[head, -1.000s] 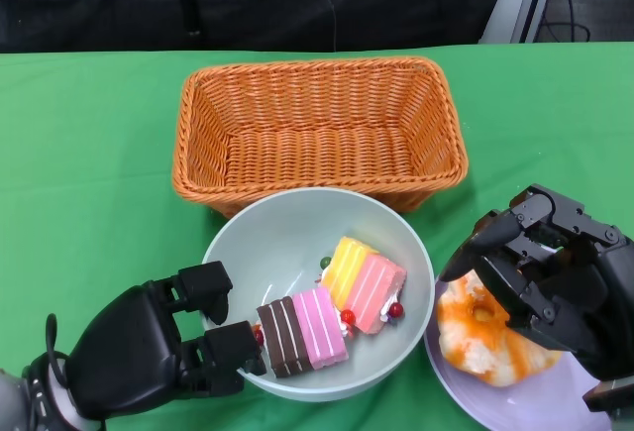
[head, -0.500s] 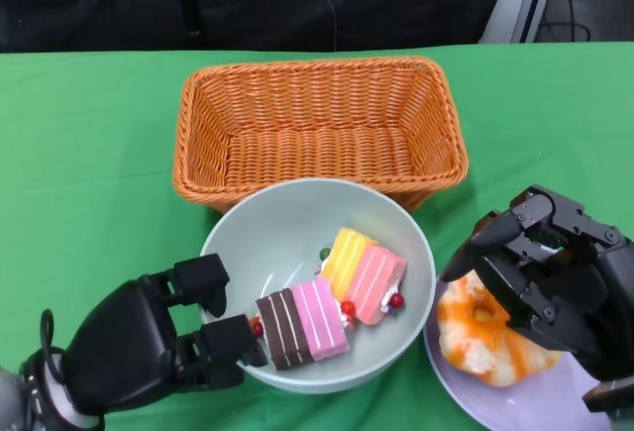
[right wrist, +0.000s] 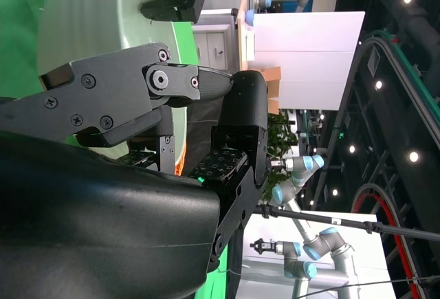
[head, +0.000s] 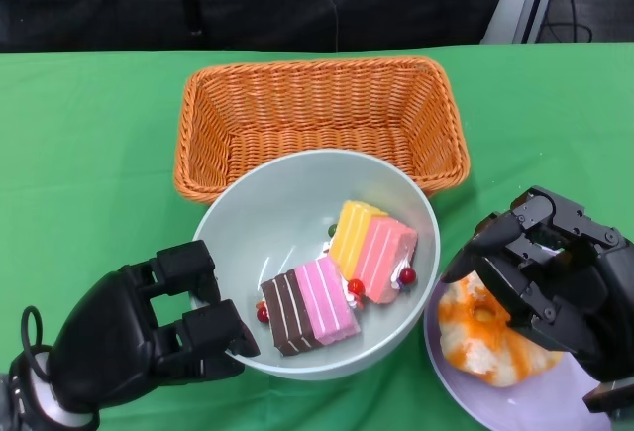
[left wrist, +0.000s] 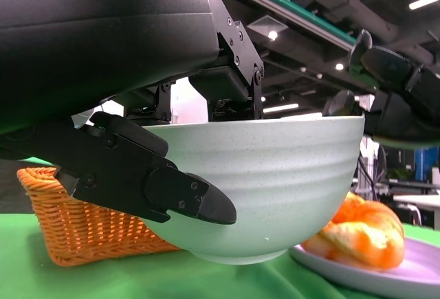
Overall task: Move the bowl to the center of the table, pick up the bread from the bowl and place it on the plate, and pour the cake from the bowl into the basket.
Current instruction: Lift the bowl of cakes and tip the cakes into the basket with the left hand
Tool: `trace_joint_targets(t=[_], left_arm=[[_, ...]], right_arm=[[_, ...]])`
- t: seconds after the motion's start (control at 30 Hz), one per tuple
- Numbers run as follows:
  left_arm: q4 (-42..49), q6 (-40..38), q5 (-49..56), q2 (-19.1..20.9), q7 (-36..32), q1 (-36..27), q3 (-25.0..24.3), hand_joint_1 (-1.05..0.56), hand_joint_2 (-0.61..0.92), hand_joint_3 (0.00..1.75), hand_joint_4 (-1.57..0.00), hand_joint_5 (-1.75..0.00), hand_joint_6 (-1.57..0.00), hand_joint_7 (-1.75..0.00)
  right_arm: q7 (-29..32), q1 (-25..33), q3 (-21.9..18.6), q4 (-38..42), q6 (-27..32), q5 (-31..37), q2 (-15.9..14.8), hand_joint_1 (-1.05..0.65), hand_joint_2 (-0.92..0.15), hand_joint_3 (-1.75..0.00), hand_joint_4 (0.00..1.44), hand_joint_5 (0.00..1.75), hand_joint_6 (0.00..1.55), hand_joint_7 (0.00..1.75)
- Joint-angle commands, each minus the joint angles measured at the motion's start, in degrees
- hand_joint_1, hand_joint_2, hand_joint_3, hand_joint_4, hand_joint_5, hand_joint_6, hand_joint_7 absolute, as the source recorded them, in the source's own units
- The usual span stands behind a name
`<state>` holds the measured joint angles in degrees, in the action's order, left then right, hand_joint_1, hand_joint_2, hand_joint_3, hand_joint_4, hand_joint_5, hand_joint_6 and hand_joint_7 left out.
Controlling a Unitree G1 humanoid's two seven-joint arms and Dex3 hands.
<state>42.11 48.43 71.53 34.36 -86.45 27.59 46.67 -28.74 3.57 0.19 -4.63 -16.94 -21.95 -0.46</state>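
Bench (head: 89,134): green cloth. Basket (head: 317,119) lies directly beyond the bowl (head: 297,223), long axis across the bench; the bowl's far rim overlaps the basket's near wall. Bowl is raised off the cloth, gripped at its near-left rim by the left robot hand (head: 149,337), which is the nearer one. Pour direction, as judged: forward, away from the robot. Four cake pieces (head: 342,272) remain inside. Right robot hand (head: 545,272) is held above the bread (head: 490,337) on the plate (head: 555,401)

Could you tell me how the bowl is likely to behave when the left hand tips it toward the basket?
The bowl looks rigid, so it should keep its shape. Its smooth glazed wall may slip in the left hand. The loose cake pieces will probably slide out quickly.
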Motion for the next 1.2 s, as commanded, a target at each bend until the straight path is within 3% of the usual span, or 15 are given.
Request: trace_joint_targets(t=[0.03,0.27,0.33,0.43,0.67,0.87,1.07,1.2], left_arm=[[-1.93,1.72,-1.99,1.88,-2.14,-1.27,-2.15,-0.10,0.91,0.30,-0.69,-1.50,-0.66,-1.36],[-6.17,4.33,-4.69,2.39,-0.05,-3.01,-6.51,-0.12,0.86,0.44,-0.70,-1.55,-0.59,-1.45],[-7.49,5.65,-6.54,2.52,2.32,-3.56,-8.23,-0.11,0.76,0.64,-0.67,-1.60,-0.59,-1.44],[-8.79,7.56,-9.44,2.20,6.01,-4.05,-10.73,-0.10,0.73,0.76,-0.65,-1.60,-0.62,-1.34],[-8.43,9.35,-13.20,-0.27,12.46,-4.01,-14.97,-0.03,0.72,0.82,-0.65,-1.59,-0.62,-1.33],[-6.36,9.28,-13.96,-2.66,15.89,-3.10,-16.72,-0.01,0.57,1.02,-0.66,-1.63,-0.67,-1.31],[-4.30,8.84,-13.10,-4.85,16.33,-1.96,-16.78,-0.03,0.56,1.05,-0.62,-1.72,-0.65,-1.37],[-2.41,9.13,-12.72,-5.93,16.41,-0.75,-16.37,-0.06,0.62,0.96,-0.60,-1.73,-0.61,-1.42]], right_arm=[[-0.05,-0.42,-0.62,0.42,-0.33,-0.81,-0.24,-0.14,-0.92,-0.34,0.73,1.45,0.70,1.16],[-0.08,-0.57,-0.66,0.81,-0.08,-0.97,-0.21,-0.15,-0.92,-0.34,0.72,1.44,0.70,1.15],[-0.06,-0.68,-0.63,1.06,-0.39,-0.65,-0.25,-0.14,-0.92,-0.35,0.73,1.44,0.71,1.15],[-0.10,-0.83,-0.62,1.46,-0.71,-0.20,-0.39,-0.14,-0.92,-0.35,0.73,1.44,0.70,1.16],[0.17,-0.85,-0.55,1.58,-0.26,0.08,-0.28,-0.11,-0.91,-0.36,0.72,1.44,0.70,1.15],[-0.06,-0.97,-0.43,1.91,-0.63,0.18,-0.42,-0.13,-0.92,-0.37,0.73,1.43,0.70,1.14],[0.52,-0.63,-0.25,1.52,-0.44,0.46,-0.11,-0.13,-0.91,-0.38,0.73,1.44,0.71,1.13],[0.63,-0.65,-0.11,1.59,-0.58,0.73,-0.21,-0.12,-0.91,-0.37,0.73,1.43,0.71,1.13]])
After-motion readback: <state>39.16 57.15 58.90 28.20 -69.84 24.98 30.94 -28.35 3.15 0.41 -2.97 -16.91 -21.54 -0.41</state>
